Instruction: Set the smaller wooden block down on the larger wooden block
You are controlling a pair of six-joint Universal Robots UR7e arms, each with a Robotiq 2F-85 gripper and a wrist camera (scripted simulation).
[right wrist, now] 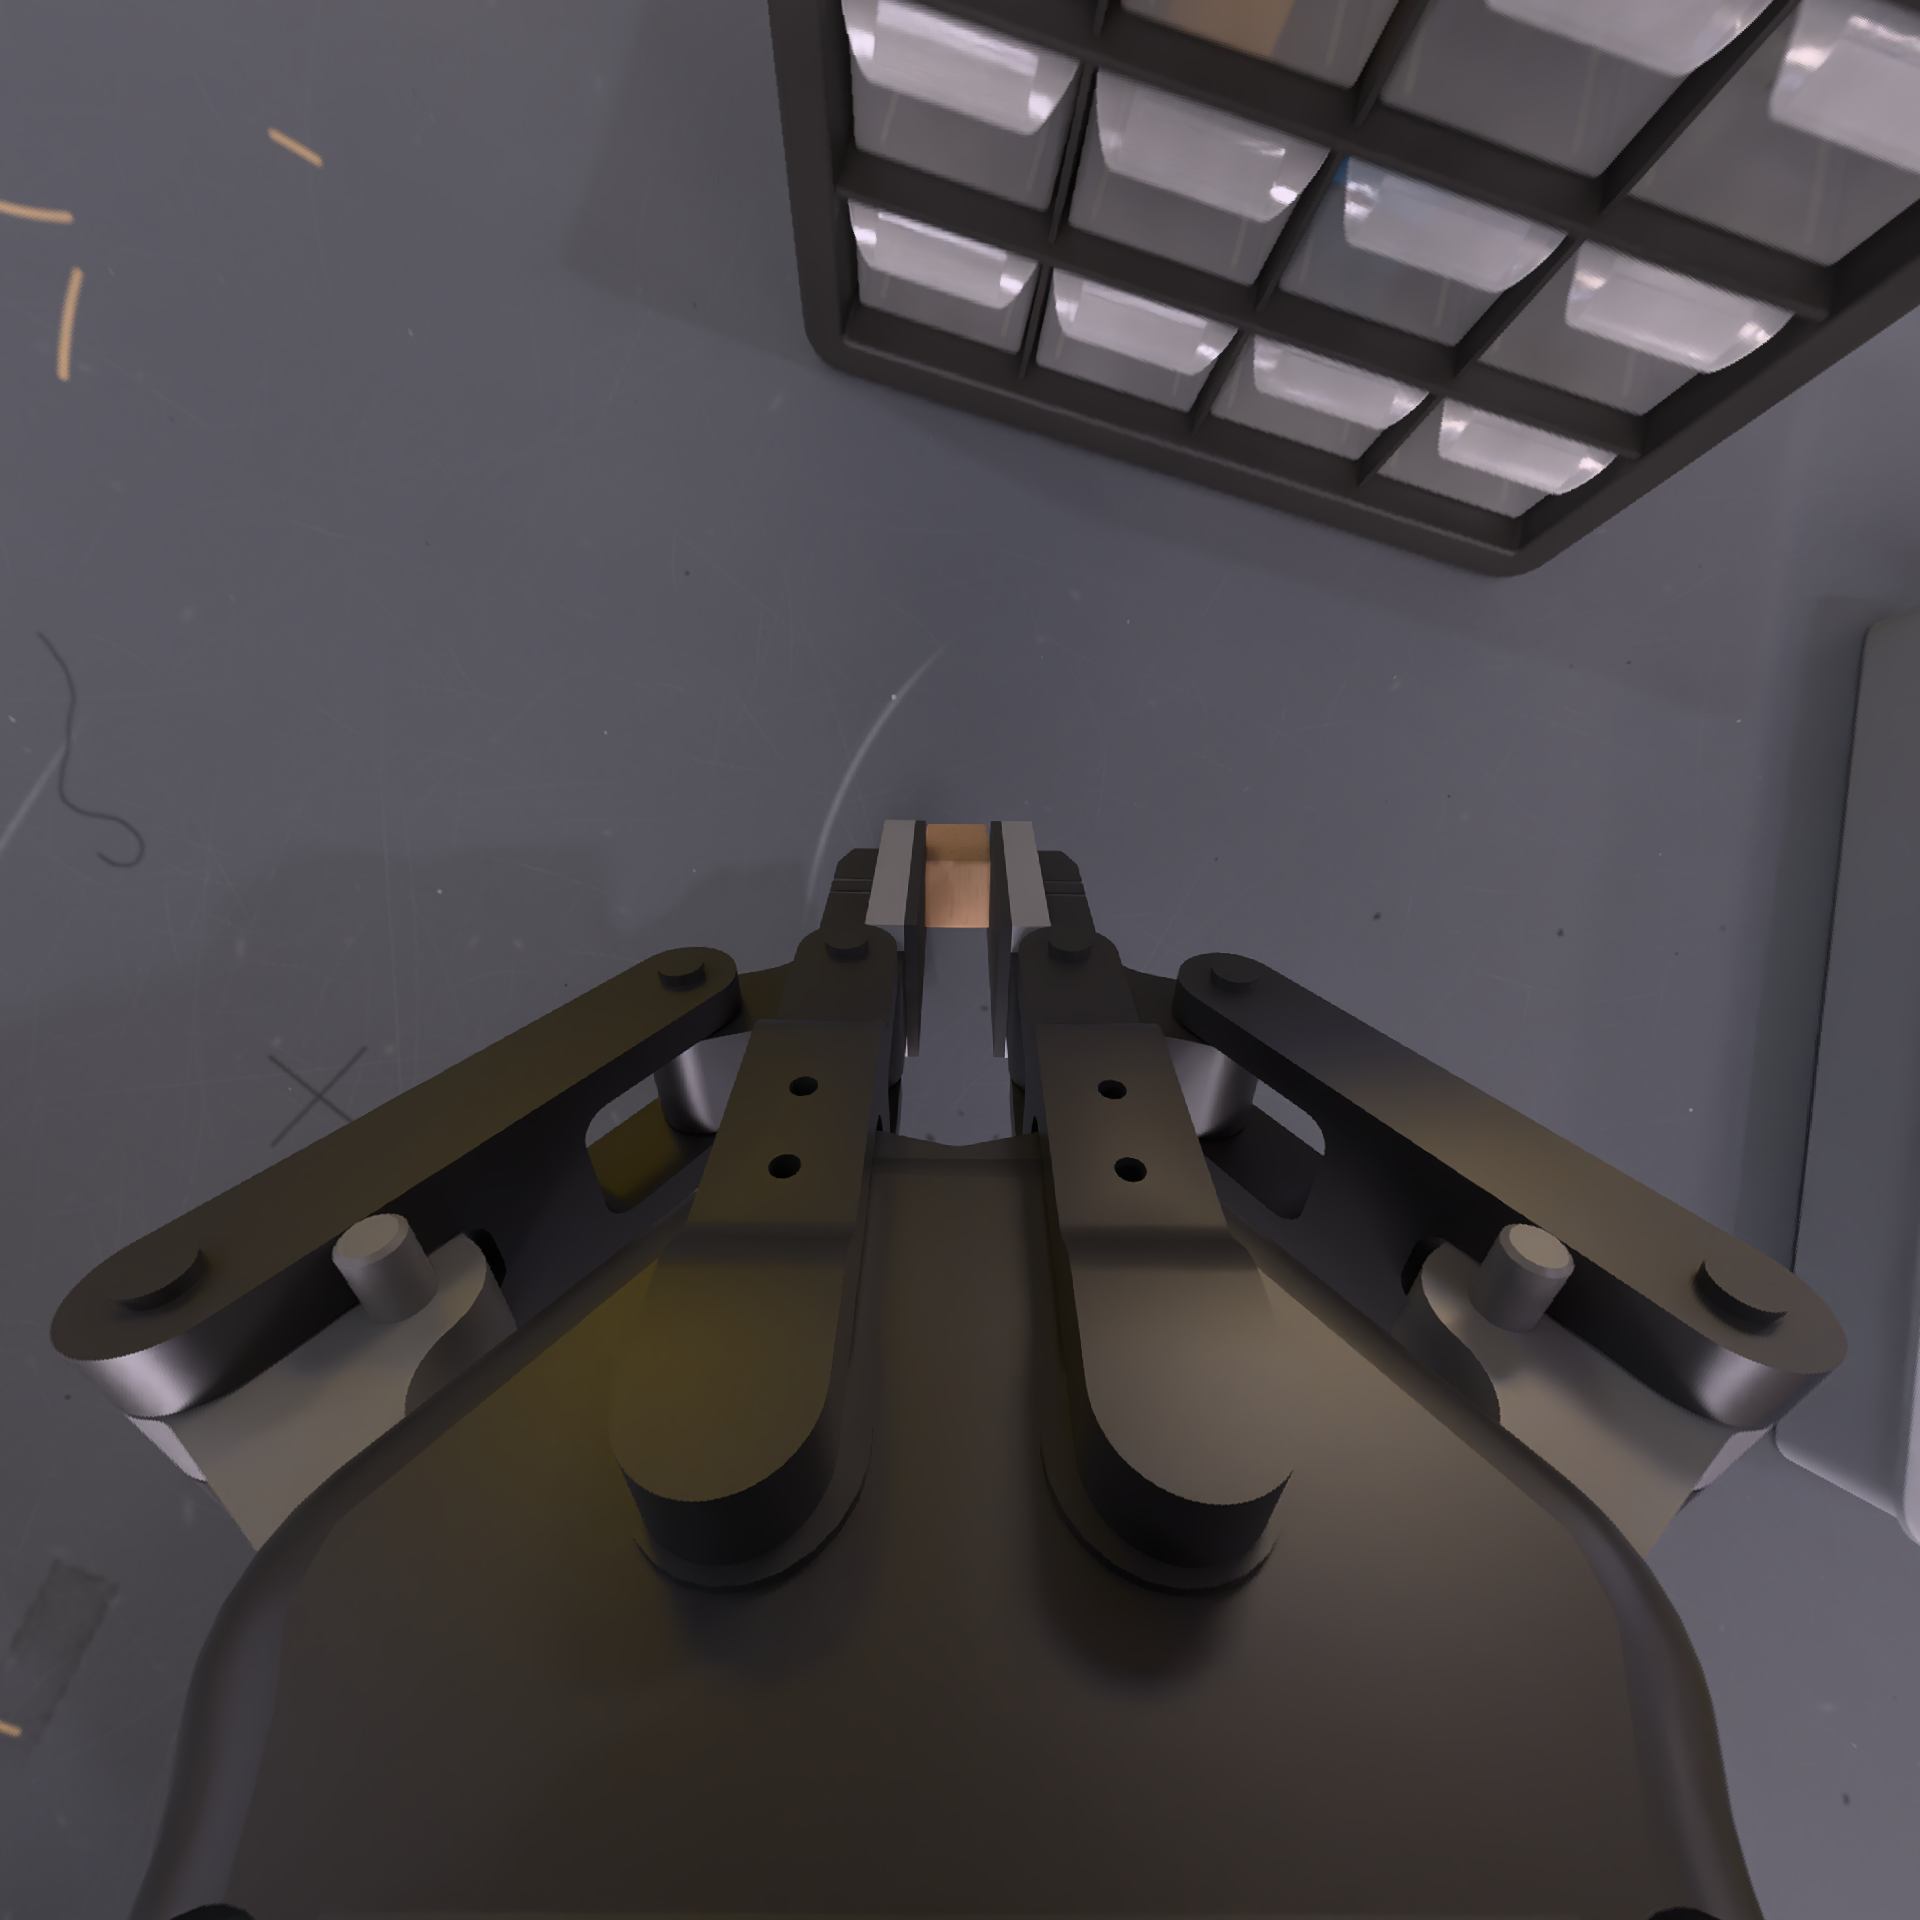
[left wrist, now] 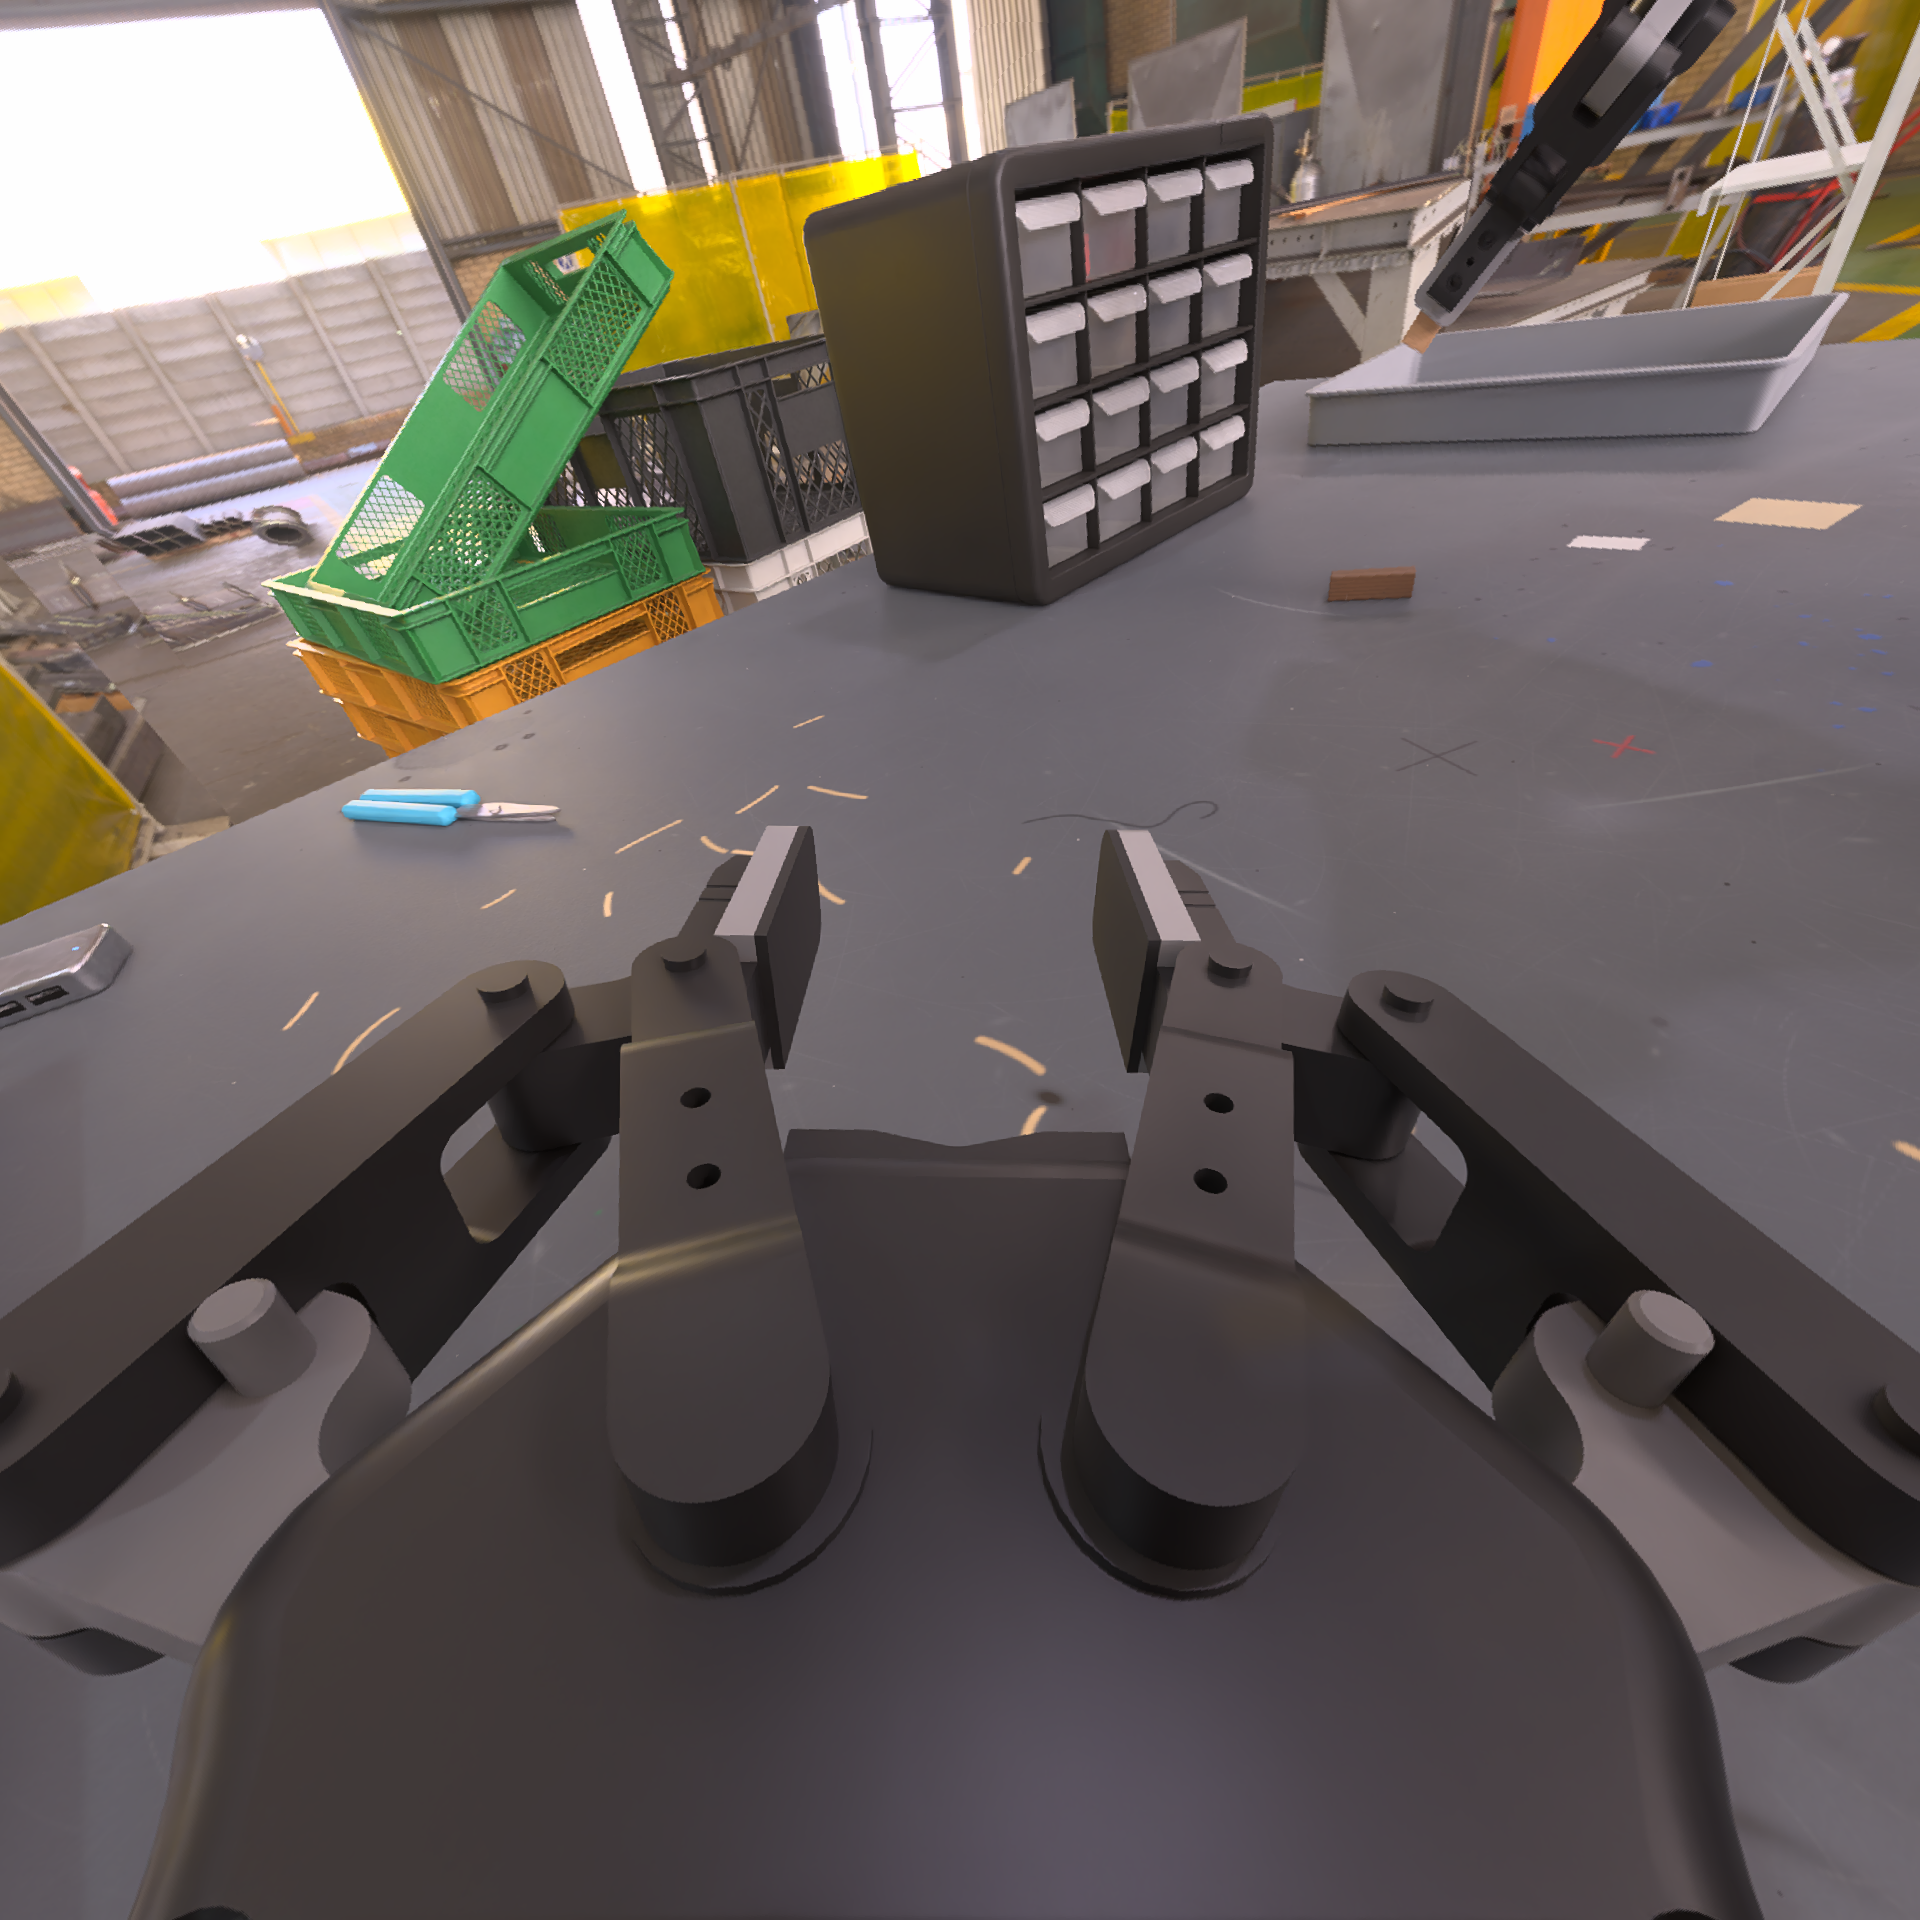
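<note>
The larger wooden block (left wrist: 1369, 584), brown and flat, lies on the grey table in front of the drawer cabinet; it does not show in the right wrist view. My right gripper (right wrist: 956, 844) is shut on the smaller wooden block (right wrist: 956, 883), a light tan piece held high above the bare table. In the left wrist view the right gripper (left wrist: 1429, 312) hangs at the top right, and the smaller block (left wrist: 1419, 332) sticks out below its tips, above and beyond the larger block. My left gripper (left wrist: 956, 862) is open and empty, low over the table, well short of the larger block.
A dark drawer cabinet (left wrist: 1039, 364) stands at the back and also shows in the right wrist view (right wrist: 1351, 260). A grey tray (left wrist: 1558, 395) sits at the far right. Blue-handled scissors (left wrist: 436, 808) and a small grey hub (left wrist: 62, 966) lie at the left. Stacked crates (left wrist: 499, 540) stand beyond the table edge.
</note>
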